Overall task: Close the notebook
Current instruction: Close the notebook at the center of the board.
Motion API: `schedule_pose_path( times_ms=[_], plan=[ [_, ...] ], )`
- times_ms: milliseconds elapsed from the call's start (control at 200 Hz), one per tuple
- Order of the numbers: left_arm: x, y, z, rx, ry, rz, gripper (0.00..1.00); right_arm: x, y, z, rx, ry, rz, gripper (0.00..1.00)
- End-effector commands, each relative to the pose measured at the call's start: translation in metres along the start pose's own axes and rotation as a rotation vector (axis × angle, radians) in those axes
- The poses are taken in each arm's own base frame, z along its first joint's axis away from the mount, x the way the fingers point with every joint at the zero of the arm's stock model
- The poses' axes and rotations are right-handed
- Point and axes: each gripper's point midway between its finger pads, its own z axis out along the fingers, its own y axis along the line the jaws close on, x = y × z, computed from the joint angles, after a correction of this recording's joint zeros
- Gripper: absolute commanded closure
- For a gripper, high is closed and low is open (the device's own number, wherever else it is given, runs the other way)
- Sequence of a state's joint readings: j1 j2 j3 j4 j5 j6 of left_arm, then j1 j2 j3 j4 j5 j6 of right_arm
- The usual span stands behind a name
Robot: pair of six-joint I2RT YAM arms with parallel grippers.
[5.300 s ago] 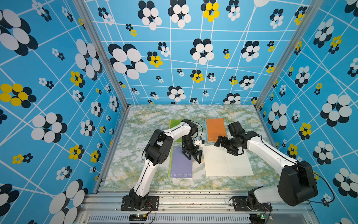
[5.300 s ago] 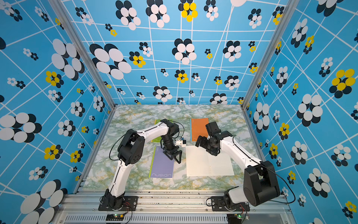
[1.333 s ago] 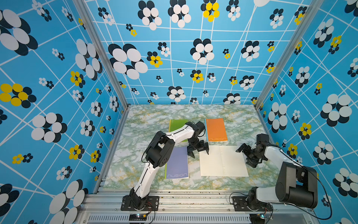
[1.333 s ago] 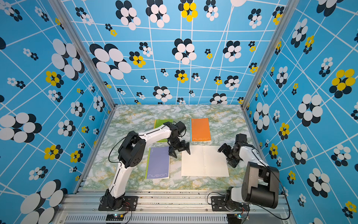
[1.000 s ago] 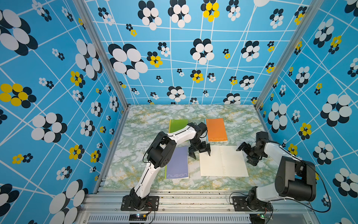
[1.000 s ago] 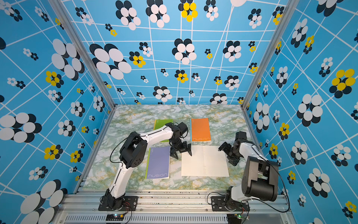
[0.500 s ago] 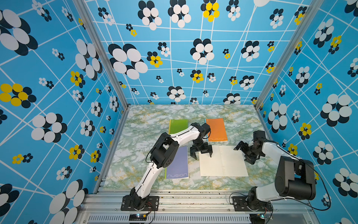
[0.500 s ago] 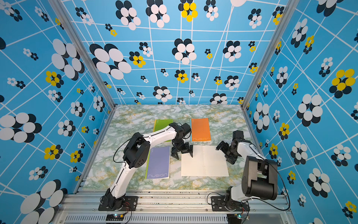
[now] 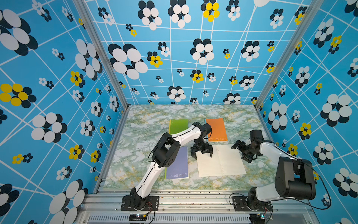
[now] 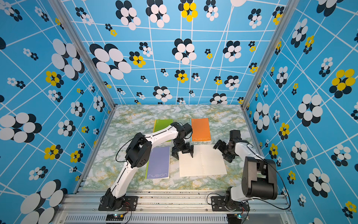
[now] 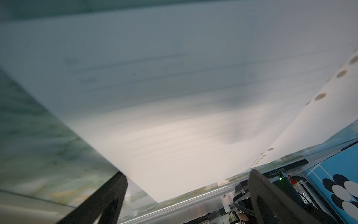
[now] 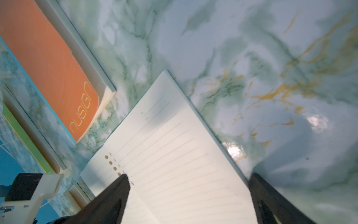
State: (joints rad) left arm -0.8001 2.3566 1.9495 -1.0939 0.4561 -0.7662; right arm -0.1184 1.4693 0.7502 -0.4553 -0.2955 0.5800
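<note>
"The notebook [image 9: 220, 161] lies open and flat on the surface [image 9: 139, 147], in both top views," says Ana. "The left end effector [image 9: 202, 154] is spread wide over its far left corner. The right end effector [image 10: 222, 152] is spread wide too, at the right edge. The orange book [image 9: 216, 130] lies just beside the far edge."

"Could a push bump that one?" asks Ben.

"I think so. In the left wrist view the notebook [image 11: 174, 97] has its corner between the two fingers [image 11: 110, 194]. They may pinch only one thin sheet, and it could bend or tear."

"And the right wrist view?"

"There the right page's edge lies between the fingers [image 12: 108, 199]. The surface looks shiny, so the notebook might slide away and not fold. If both arms lift together, they might bang into each other."
</note>
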Motion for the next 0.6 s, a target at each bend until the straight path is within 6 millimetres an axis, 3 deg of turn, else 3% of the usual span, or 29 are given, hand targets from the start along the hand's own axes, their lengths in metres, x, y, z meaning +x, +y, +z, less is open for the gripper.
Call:
schedule_pose_path(
  times_ms=[0,595],
  plan=[
    [-0.018,0.004,0.033,-0.024,-0.016,0.072,0.00,0.040,-0.015,0.019,0.038,0.126,0.040,0.01],
    [-0.005,-0.043,-0.029,0.102,-0.137,0.282,0.00,0.045,-0.013,0.027,0.040,0.139,0.028,0.01]
  ],
)
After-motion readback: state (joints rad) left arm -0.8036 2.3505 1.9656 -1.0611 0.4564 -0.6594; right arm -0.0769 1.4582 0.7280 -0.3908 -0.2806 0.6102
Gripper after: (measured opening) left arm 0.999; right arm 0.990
